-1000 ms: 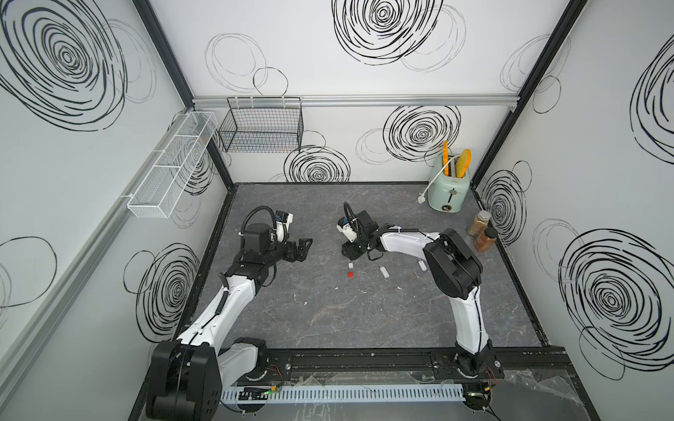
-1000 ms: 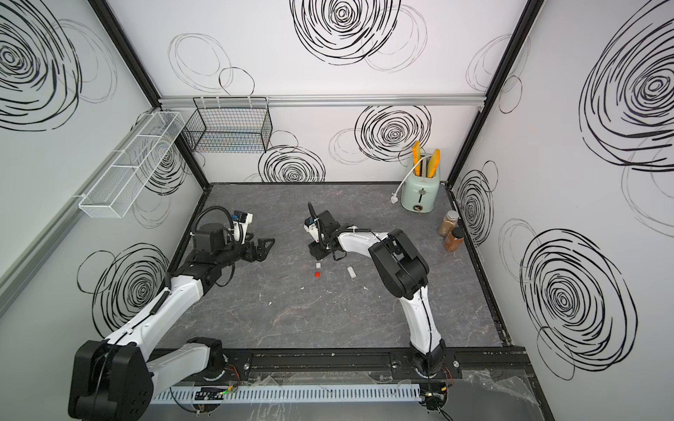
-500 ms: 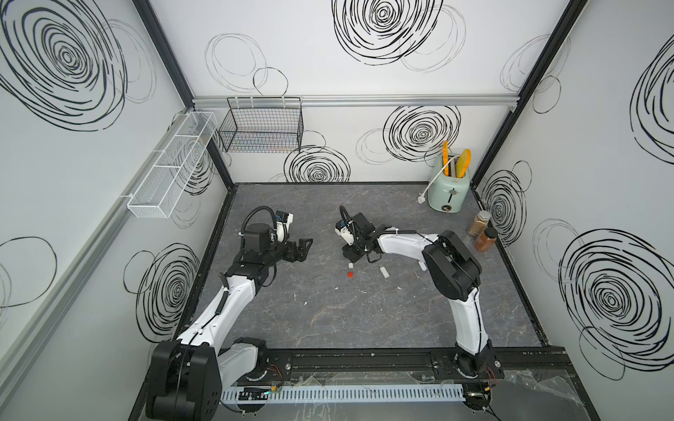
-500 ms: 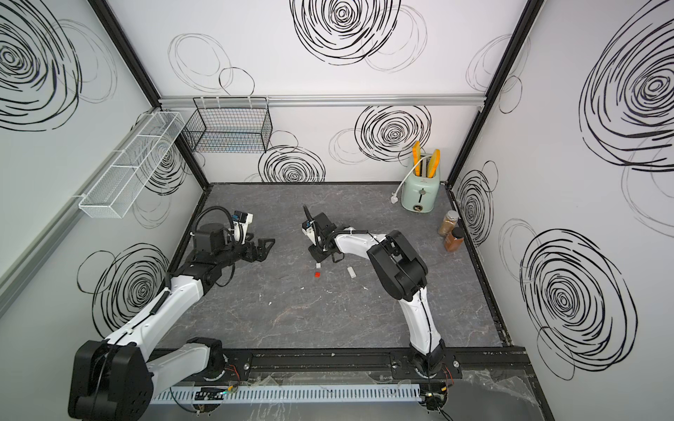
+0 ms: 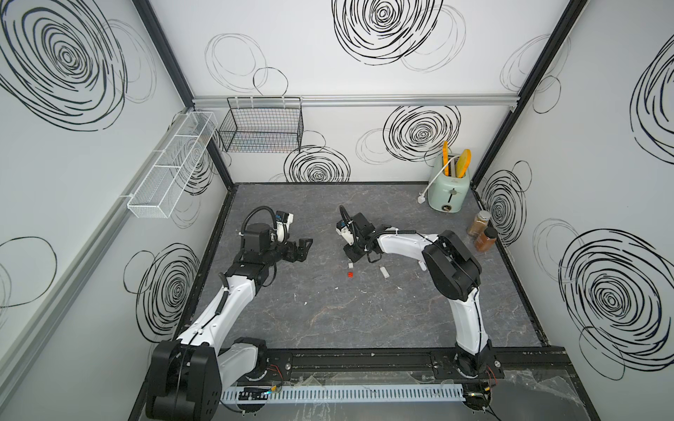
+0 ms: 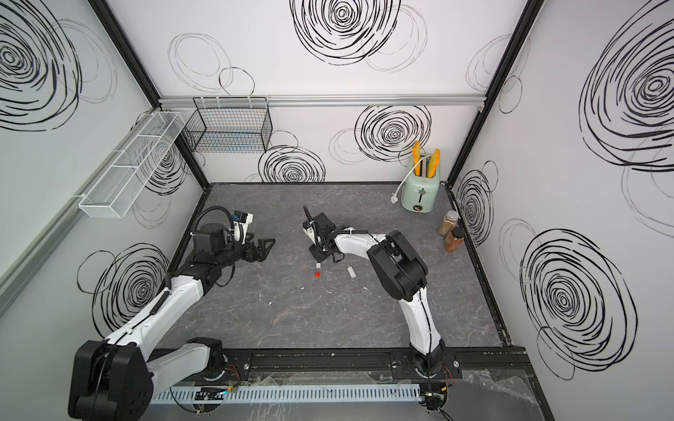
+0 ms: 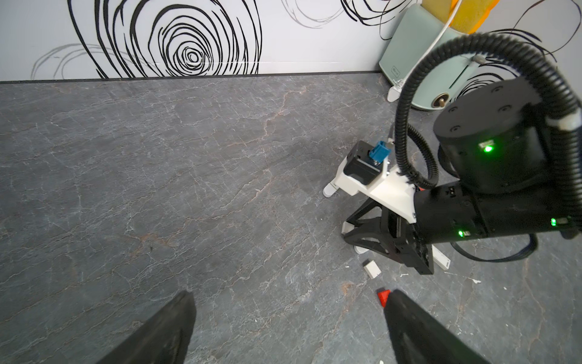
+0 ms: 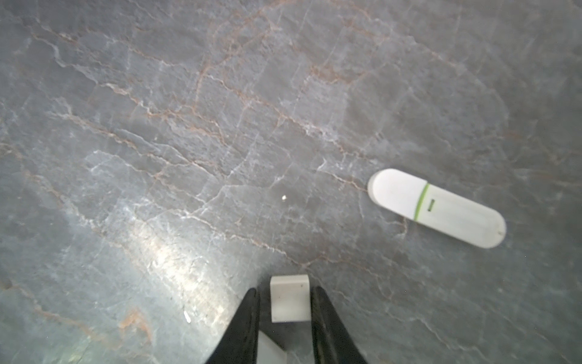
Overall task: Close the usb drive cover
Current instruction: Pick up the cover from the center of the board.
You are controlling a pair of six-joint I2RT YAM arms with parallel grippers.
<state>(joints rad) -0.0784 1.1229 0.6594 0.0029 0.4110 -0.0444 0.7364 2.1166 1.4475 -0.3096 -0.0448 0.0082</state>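
Your right gripper (image 8: 284, 289) was down at the grey marble-patterned tabletop (image 8: 189, 126), near mid-table in both top views. Its black fingers (image 8: 248, 315) straddled a small white rectangular plastic cap (image 8: 289, 297) that lay on the surface. The jaws were drawn in narrow: one finger sat at the cap's edge, and a thin strip of table showed between the cap and the other finger. You could not tell from these views whether the grip was made.

The white pill-shaped plastic USB drive (image 8: 436, 208) with a green band lay flat on the table. It was beyond the fingertips and off to one side, apart from the cap, and rounded at both ends.

Your left gripper (image 7: 291, 293) hovered over the table, well apart from the right one. Its jaws were spread wide, with nothing between them.

In a top view, a small red piece (image 5: 350, 274) and a second small white piece (image 5: 383, 271) lay near the right gripper. A mint-green toaster (image 5: 448, 189) stood at the far right corner, with two amber spice jars (image 5: 481, 233) near it.
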